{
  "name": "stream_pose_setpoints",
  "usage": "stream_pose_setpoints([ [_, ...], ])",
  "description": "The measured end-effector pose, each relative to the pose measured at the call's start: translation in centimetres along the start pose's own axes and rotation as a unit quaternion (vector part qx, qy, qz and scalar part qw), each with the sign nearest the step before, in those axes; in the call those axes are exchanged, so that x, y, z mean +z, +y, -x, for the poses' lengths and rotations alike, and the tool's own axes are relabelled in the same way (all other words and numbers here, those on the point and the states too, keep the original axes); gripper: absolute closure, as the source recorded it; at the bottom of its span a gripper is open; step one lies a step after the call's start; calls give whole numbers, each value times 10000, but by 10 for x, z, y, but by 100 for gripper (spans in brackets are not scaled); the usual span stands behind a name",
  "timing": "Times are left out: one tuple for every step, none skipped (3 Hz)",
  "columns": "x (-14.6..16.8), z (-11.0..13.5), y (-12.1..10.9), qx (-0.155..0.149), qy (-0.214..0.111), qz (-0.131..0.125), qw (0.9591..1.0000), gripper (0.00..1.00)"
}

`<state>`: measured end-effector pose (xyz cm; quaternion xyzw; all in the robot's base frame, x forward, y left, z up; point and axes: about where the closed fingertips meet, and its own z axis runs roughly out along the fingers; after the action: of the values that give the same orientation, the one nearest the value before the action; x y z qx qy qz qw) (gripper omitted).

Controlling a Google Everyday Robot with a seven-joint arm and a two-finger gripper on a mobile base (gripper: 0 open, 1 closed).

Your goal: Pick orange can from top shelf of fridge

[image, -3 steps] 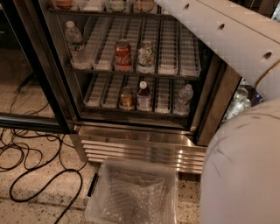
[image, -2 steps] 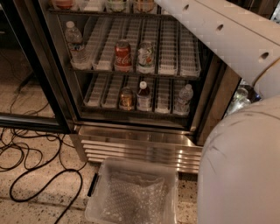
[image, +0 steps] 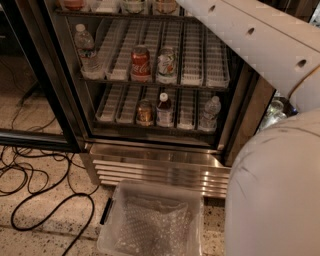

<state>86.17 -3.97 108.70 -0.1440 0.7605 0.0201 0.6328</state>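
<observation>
1. Tool status. My gripper is out of view: my arm [image: 260, 45] crosses the upper right of the camera view and leaves it at the top edge, in front of the top shelf [image: 115, 14] of the fridge [image: 150, 165]. The gripper is partly open and closing; I cannot tell whether it is holding anything.

2. Target location. The orange can [image: 165, 6] appears to be the orange-tan item standing on the top shelf, just left of where my arm exits. Only its lower part shows, so I treat this identification as probable, not certain. A reddish item [image: 73, 4] at the far left of the same shelf is also cut off and cannot be ruled out. The Coca-Cola can [image: 140, 62] on the rack below and the amber-brown can [image: 145, 112] on the lowest rack are not targets.

3. Handling properties (judged).
- Weight: moderate if full, which I cannot verify.
- Wall: thin metal, stiff along its length but easily dented across it.
- Surface: smooth, and probably damp from the cold, so slippery.

4. Grip point. I take the can at mid-body, jaws square across its width, clear of the tapered ends. I apply firm but limited force, then lift straight up off the ribbed lane tray [image: 192, 60] type of surface before drawing back, keeping clear of the neighbouring items.
</observation>
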Motion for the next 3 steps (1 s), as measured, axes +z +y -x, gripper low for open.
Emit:
stream_pose_setpoints([
  [0,0,0,0,0,0,10000,90],
  [-7,1,0,185,16,81,9998,100],
  [-15,2,-1,395,54,129,9991,100],
])
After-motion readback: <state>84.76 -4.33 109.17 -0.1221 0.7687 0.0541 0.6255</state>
